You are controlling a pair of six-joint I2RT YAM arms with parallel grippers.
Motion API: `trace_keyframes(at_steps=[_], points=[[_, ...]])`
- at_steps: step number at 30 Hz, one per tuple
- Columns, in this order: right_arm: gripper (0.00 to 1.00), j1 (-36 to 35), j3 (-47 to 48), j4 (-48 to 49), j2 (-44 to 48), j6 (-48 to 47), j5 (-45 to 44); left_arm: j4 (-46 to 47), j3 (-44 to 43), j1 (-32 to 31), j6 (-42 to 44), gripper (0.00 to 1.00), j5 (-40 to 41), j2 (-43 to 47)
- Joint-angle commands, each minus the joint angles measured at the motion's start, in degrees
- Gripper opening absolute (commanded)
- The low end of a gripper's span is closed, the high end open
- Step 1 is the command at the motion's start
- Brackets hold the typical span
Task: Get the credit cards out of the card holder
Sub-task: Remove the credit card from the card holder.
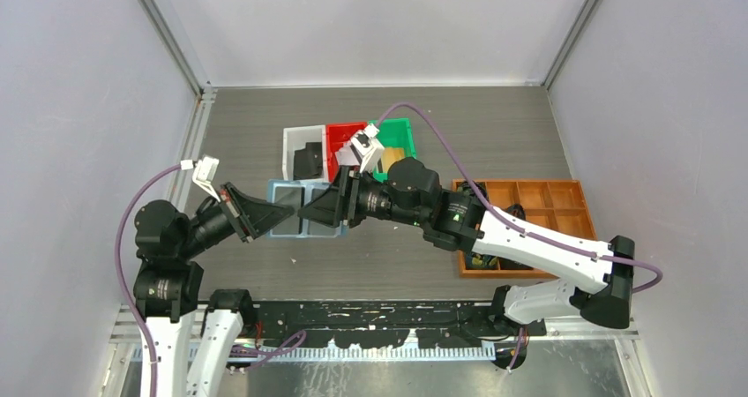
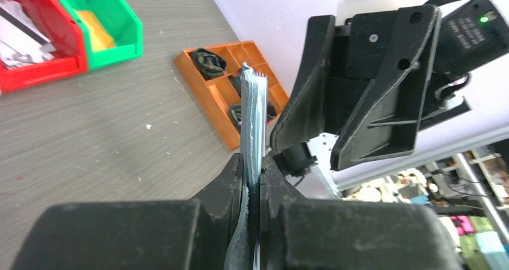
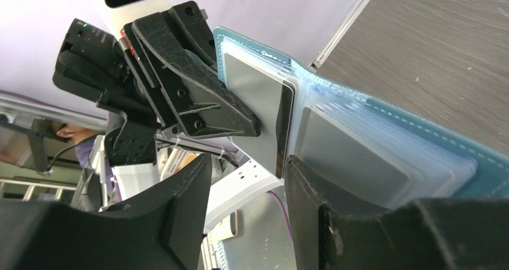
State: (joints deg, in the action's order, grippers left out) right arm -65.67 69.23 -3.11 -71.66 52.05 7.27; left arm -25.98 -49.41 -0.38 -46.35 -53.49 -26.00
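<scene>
The card holder (image 3: 420,144) is a blue wallet, held open in the air, with clear sleeves inside. My left gripper (image 2: 255,168) is shut on its edge; the wallet (image 2: 254,102) shows edge-on there. A silver-grey credit card (image 3: 258,108) with a dark stripe sticks out of a sleeve. My right gripper (image 3: 246,186) is open, and the card's lower corner reaches down between its fingers, close to the right finger (image 3: 306,204). In the top view the two grippers, left (image 1: 280,212) and right (image 1: 310,212), meet at the wallet (image 1: 284,192) above the table's middle.
White (image 1: 302,146), red (image 1: 340,137) and green (image 1: 399,132) bins stand behind the wallet. The red bin (image 2: 36,66) holds flat white and dark cards; the green one holds something yellow (image 2: 96,30). An orange compartment tray (image 1: 542,198) lies at the right under my right arm.
</scene>
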Motion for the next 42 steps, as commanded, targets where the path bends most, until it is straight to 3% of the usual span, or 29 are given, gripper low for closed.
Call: trace_keyframes(at_steps=[1,15,22,28,38,42], points=[[0.53,-1.6,4.4,-2.2,-0.4,-2.3,-6.4,-0.9,-2.5,-0.1,5.7,0.0,4.8,1.4],[0.5,-3.4,4.3,-0.1,-5.3,0.3,-12.3,0.2,-2.7,-0.1,3.9,0.0,3.2,2.3],[0.5,-3.1,0.6,2.8,-3.3,2.1,-11.2,10.9,-0.6,-0.1,-9.9,0.0,-5.1,1.7],[0.5,-3.1,0.3,2.8,-3.7,2.8,-10.2,14.8,-0.9,-0.1,-16.0,0.0,-7.2,1.1],[0.49,-1.1,-8.3,26.1,-3.4,12.4,2.8,16.7,-2.5,-0.1,-20.8,0.0,-9.1,1.0],[0.49,-1.0,-7.9,21.0,-3.1,10.1,-0.2,17.0,-3.1,-0.1,-21.8,0.0,-9.5,1.2]])
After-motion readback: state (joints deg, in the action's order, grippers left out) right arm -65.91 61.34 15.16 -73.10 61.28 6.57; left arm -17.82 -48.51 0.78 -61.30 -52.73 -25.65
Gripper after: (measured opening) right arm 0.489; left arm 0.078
